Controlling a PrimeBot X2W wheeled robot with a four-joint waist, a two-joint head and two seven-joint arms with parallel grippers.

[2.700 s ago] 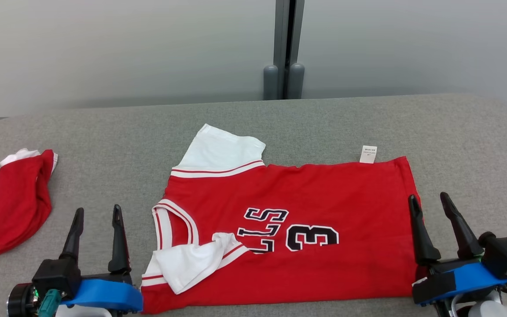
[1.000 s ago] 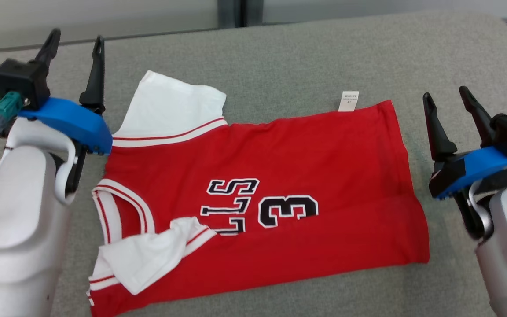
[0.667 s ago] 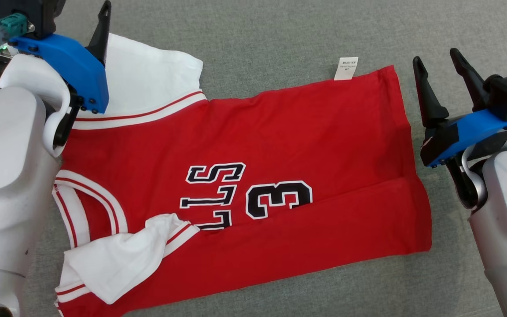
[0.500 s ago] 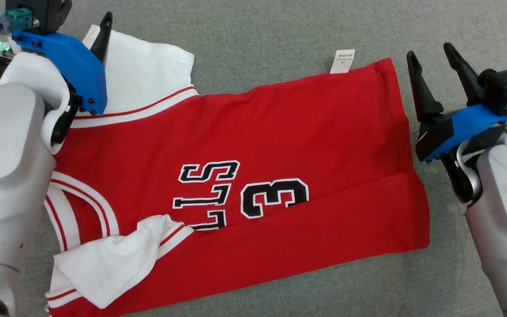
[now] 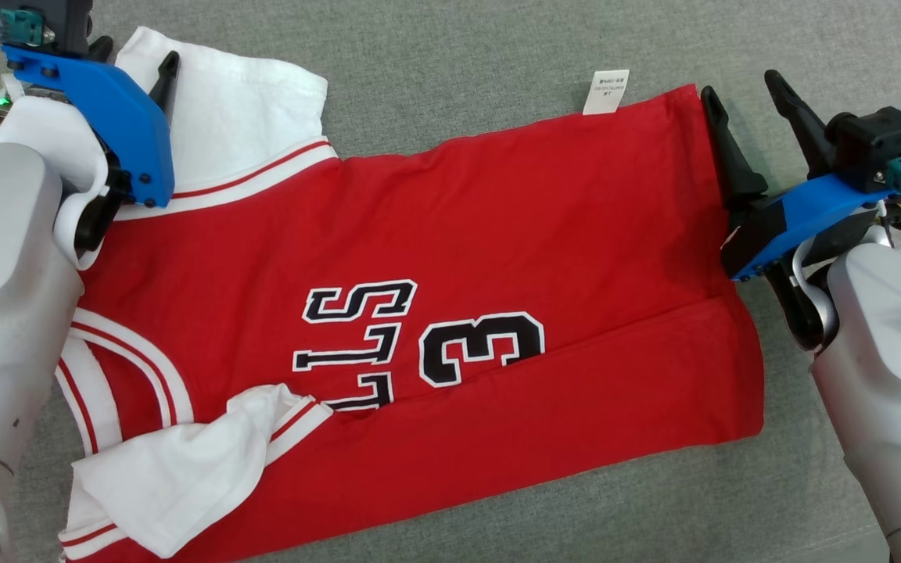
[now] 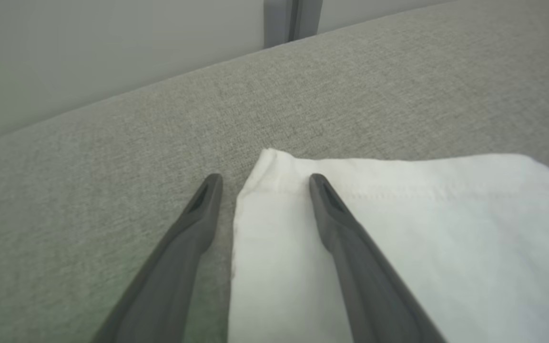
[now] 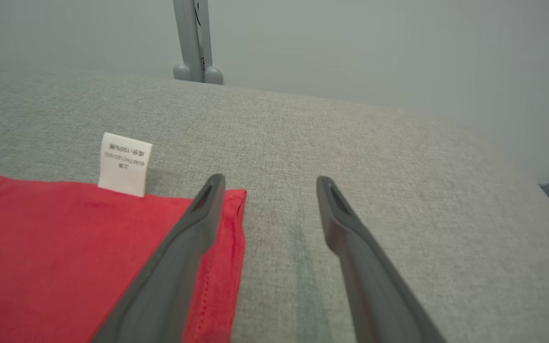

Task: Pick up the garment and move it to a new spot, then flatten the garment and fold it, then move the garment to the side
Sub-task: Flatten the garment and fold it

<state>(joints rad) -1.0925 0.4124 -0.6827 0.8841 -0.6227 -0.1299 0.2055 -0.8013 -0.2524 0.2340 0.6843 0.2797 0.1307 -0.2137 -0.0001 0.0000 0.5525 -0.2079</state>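
Red-and-white fabric basketball jersey (image 5: 435, 258) lies flattened mid-table on the grey cloth-covered table (image 5: 458, 47), its near strip apparently folded. Left gripper (image 6: 265, 178) and right gripper (image 7: 269, 180) gape empty at its far corners. More folding and moving aside remain.

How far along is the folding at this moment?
Done: the jersey lies spread on the table, its near edge folded over the lettering. In hand: the open left gripper straddles the white sleeve corner, the open right gripper the red hem corner; nothing gripped. Left: remaining folds and the move aside.
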